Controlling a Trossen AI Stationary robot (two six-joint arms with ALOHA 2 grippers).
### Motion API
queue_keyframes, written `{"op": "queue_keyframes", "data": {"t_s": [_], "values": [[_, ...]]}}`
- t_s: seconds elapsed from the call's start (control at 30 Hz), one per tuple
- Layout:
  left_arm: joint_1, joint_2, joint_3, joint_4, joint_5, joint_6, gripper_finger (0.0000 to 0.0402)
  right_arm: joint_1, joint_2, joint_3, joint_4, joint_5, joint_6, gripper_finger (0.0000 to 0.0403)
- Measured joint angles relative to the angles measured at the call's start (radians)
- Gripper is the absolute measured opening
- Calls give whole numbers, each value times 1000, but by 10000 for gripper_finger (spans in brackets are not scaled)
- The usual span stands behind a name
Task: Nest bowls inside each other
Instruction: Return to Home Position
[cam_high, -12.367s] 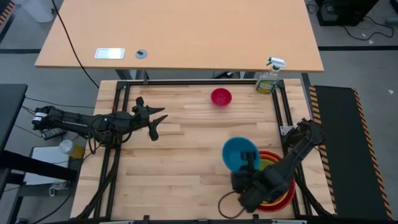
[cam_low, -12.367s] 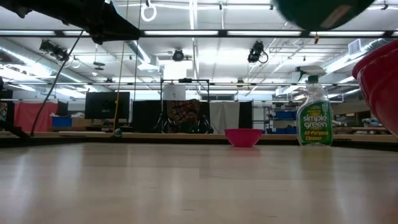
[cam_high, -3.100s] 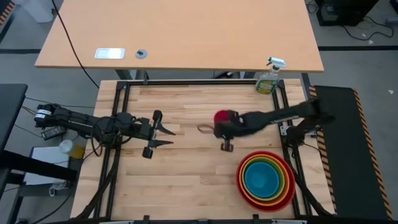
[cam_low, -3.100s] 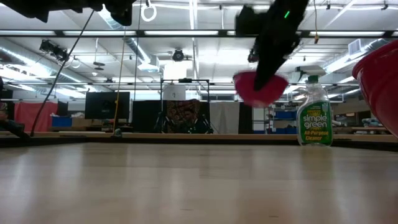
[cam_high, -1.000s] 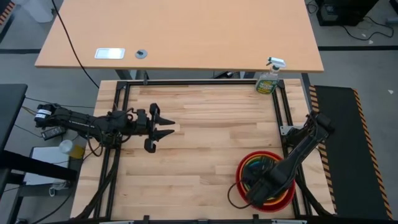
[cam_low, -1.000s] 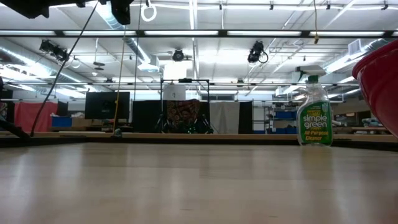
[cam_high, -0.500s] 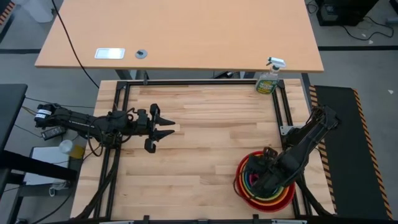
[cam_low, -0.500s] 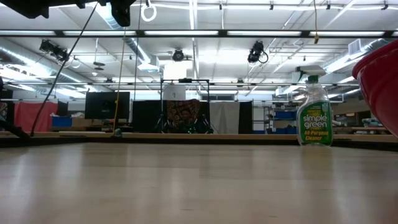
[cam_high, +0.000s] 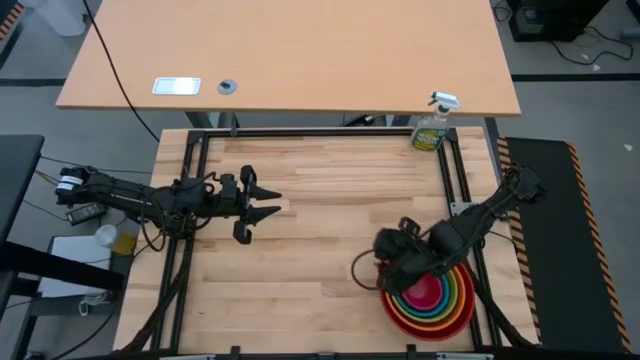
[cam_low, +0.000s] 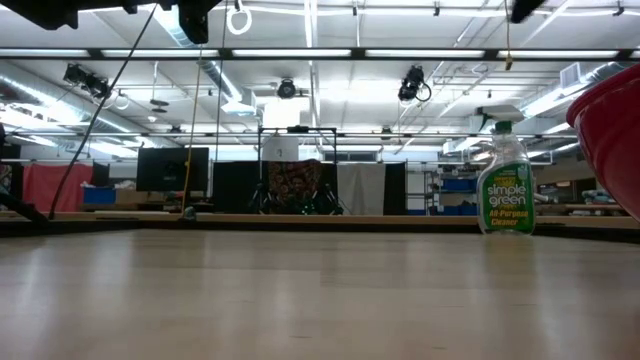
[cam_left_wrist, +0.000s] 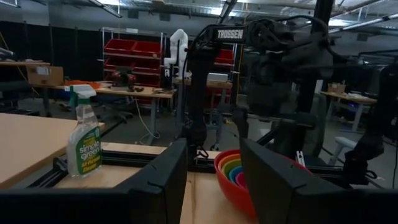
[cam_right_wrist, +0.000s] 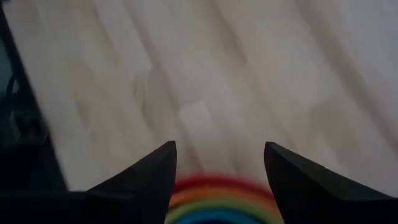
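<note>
Several bowls are nested in one stack (cam_high: 462, 312) near the table's near right corner; the red bowl (cam_low: 612, 130) is outermost and the pink bowl (cam_high: 428, 294) sits in the middle. The stack also shows in the left wrist view (cam_left_wrist: 235, 177). My right gripper (cam_high: 388, 266) hangs open above the stack's far left rim (cam_right_wrist: 208, 194), pointing steeply down, with nothing between its fingers (cam_right_wrist: 219, 169). My left gripper (cam_high: 272, 204) waits open above the table's left half, pointing toward the right.
A green spray bottle (cam_high: 432, 128) stands at the table's far right corner, also seen in the low view (cam_low: 505, 185). A black frame rail (cam_high: 455, 190) runs along the table's right edge. Bare wood (cam_high: 330, 220) lies between the two arms.
My right gripper has risen out of the stack and moved toward the table's left and far edge, tipping less steeply down. The pink bowl stays in the middle of the stack, uncovered as the gripper cleared it. My left arm has shifted a little and is now still.
</note>
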Motion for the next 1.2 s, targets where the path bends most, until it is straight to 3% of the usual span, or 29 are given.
{"op": "queue_keyframes", "data": {"t_s": [0.1, 0.47, 0.8, 0.97, 1.2], "values": [[0, 0, 0, 0, 0, 18, 153, -36, 0, 0, 34, 48, -63, 247], [8, -17, 0, 13, -12, 32, 153, -157, -3, 0, 17, 43, -246, 246], [56, 67, -1, 60, -20, 34, 153, -486, -10, -15, 174, -69, -595, 211], [36, -46, 0, -75, -20, 66, 153, -554, -99, -52, 216, -10, -672, 183], [1, -239, -91, -124, -19, 89, 153, -543, -378, -297, 392, -4, -664, 165]]}}
